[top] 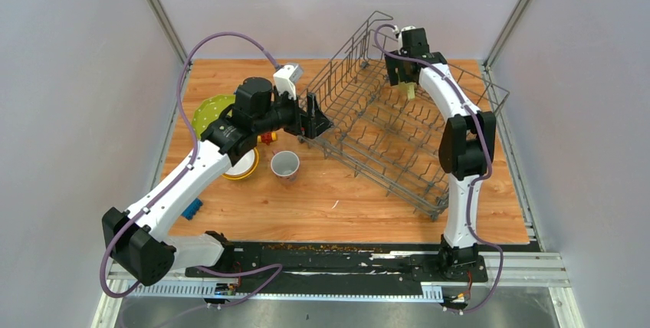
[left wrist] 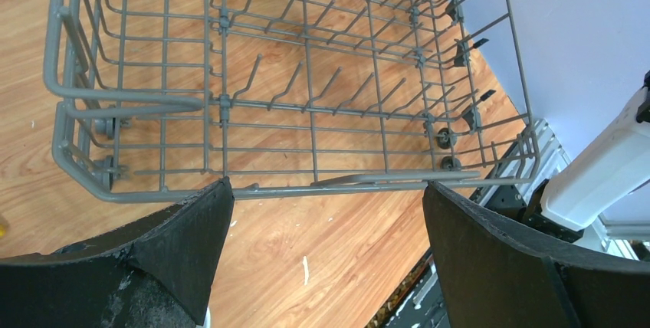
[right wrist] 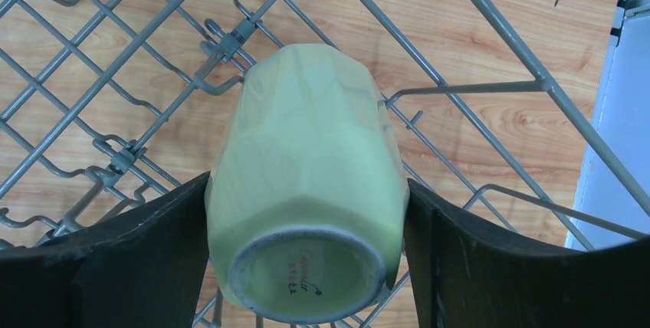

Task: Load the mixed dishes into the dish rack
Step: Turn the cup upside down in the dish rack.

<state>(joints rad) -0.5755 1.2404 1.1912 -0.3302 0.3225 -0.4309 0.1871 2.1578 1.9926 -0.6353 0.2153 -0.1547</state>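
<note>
The grey wire dish rack [top: 383, 152] stands tilted across the middle and right of the table. Inside its far end my right gripper [top: 404, 83] is shut on a pale-green mug [right wrist: 306, 152], whose base faces the wrist camera; both fingers [right wrist: 153, 251] press its sides above the rack wires [right wrist: 115, 75]. My left gripper [top: 316, 113] hangs open and empty at the rack's near-left rim [left wrist: 345, 184]. A lime-green dotted plate [top: 211, 112], a yellow bowl [top: 244, 165] and a pale mug [top: 285, 165] sit left of the rack, partly hidden by the left arm.
A blue toy block [top: 192, 208] lies near the table's left front edge. Small red and yellow blocks [top: 267, 137] sit under the left wrist. Bare wood [top: 337, 198] lies in front of the rack. Walls enclose the table on three sides.
</note>
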